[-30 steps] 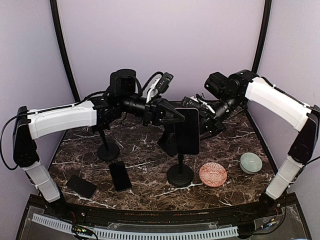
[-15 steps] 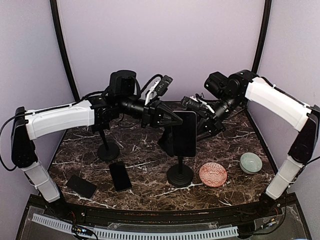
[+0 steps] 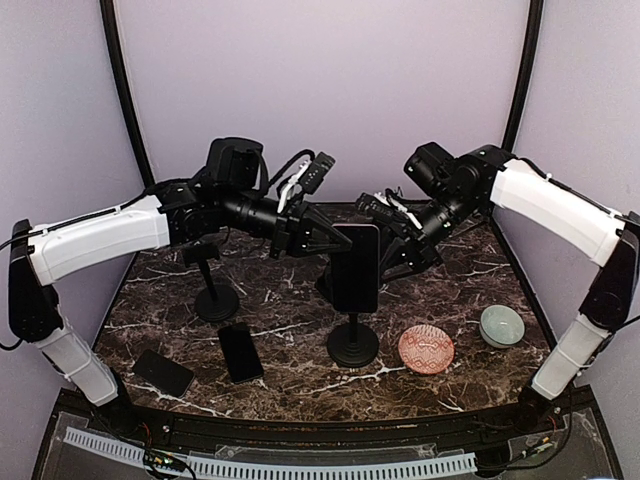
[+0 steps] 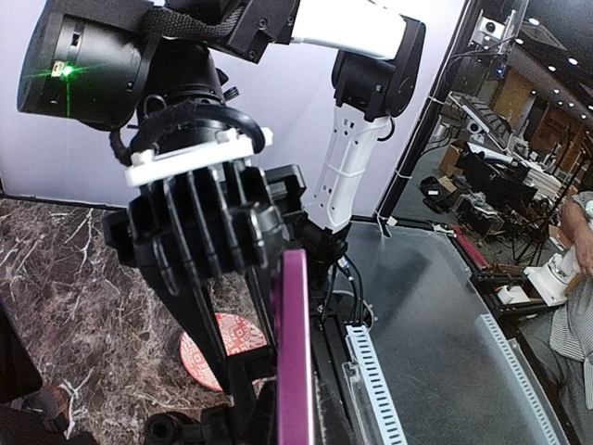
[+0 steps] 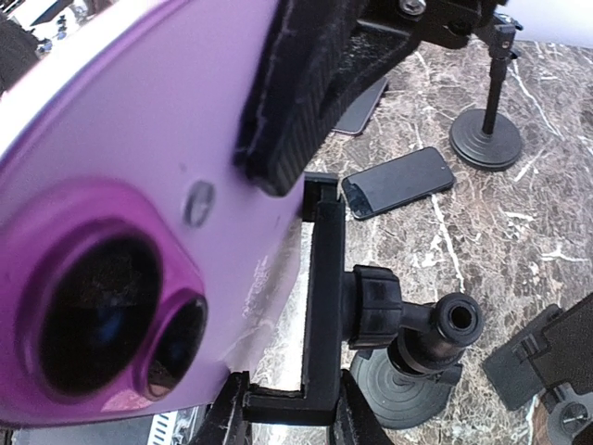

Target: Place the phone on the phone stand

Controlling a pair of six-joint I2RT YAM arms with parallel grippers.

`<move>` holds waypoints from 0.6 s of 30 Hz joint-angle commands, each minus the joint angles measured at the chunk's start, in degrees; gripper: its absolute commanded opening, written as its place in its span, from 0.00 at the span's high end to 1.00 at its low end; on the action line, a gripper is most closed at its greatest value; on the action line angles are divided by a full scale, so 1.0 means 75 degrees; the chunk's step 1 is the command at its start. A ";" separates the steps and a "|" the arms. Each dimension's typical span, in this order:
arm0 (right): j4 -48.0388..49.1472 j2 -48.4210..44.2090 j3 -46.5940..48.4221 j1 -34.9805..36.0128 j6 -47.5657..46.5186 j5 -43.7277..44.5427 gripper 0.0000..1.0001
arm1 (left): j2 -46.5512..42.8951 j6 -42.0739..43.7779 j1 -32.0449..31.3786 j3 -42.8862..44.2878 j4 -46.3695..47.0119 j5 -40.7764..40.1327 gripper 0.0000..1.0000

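Left jaws' foam pads (image 5: 287,93) on glossy purple phone (image 5: 139,185)

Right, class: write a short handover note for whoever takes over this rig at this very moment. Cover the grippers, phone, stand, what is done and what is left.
Left gripper: shut on the phone, holding it upright.
Right gripper: fingers closed around the right-hand end of the clamp of the stand.
Phone: its back is at the clamp; I cannot tell whether it is seated.
Done: phone picked up and brought to the stand.
Left: seat it in the clamp, check that it holds, then open both grippers and withdraw.
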 commanded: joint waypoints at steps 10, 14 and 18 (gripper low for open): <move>-0.0542 -0.0928 -0.0356 -0.0225 0.0411 0.0292 1.00 | -0.0554 0.0457 0.0199 -0.0148 -0.1744 -0.2096 1.00; -0.0629 -0.1003 -0.0457 -0.0300 0.0415 0.0333 1.00 | -0.0572 0.0520 0.0166 -0.0203 -0.1866 -0.2375 1.00; -0.0734 -0.1033 -0.0443 -0.0345 0.0362 0.0351 1.00 | -0.0531 0.0585 0.0125 -0.0203 -0.1975 -0.2558 1.00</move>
